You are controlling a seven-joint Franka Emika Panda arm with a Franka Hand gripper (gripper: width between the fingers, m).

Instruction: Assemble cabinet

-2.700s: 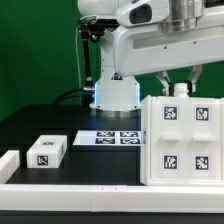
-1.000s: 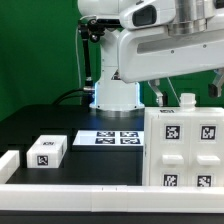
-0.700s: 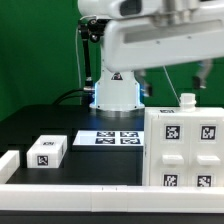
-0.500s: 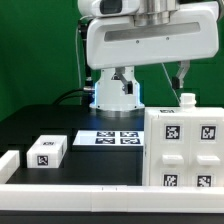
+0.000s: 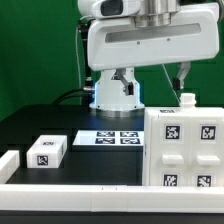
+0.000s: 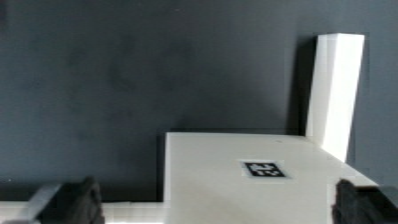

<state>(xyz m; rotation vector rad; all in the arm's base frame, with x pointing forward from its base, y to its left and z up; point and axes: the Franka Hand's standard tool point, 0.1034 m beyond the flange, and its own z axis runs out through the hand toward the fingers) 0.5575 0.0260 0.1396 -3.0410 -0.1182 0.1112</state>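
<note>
Gripper (image 6: 217, 202) is wide open and empty: in the wrist view its dark fingertips (image 6: 71, 200) stand far apart with nothing between them. Under it lies a flat white part (image 6: 263, 169) bearing one tag, with a long white bar (image 6: 338, 85) close along its side. This looks like the top of the cabinet that sits off the marker board (image 5: 110, 138) toward the exterior view's right, though I cannot be sure.

The step in hand seems to be the move away from that part after letting it go. To do it well, keep the jaws open until they are well clear of the part. Draw away smoothly, keeping the finger nearest the bar from catching it.

The cabinet (image 5: 185, 148) stands upright just beside the marker board on the exterior view's right, across the board from a block. It is untouched and close beneath the gripper.
</note>
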